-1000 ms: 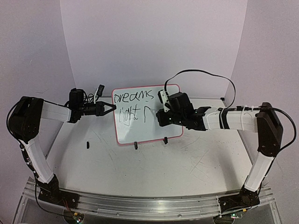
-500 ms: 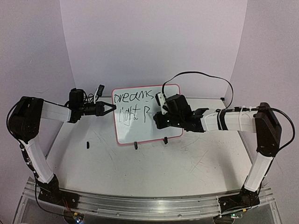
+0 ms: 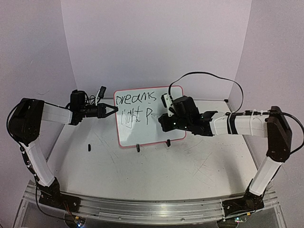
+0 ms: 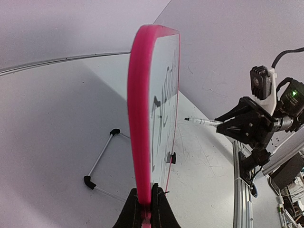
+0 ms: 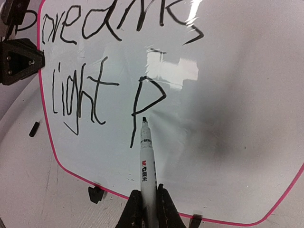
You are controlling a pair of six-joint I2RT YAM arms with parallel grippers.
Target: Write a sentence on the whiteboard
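Holding the board: the left gripper point(image 4: 146, 197) has its jaws pinched tight on the pink frame at the left edge of the whiteboard point(image 3: 152, 134).
Board position: near upright, toward the back middle of the table point(image 3: 142, 166), resting on two black clip feet point(image 3: 137, 148) at its lower edge.
Pen side: the right gripper point(image 5: 148, 194) is closed around a white marker point(image 5: 147, 156), barrel pointing at the board face.
Marker tip: just right of the stem of the "p"; it is held off the surface, with a gap between.
Writing: the sentence point(image 5: 101, 85) is in black, in two lines, "dreams" above and "light p" below.
Tabletop: scuffed white; a small black piece point(image 3: 89, 147) lies left of the board, well apart.
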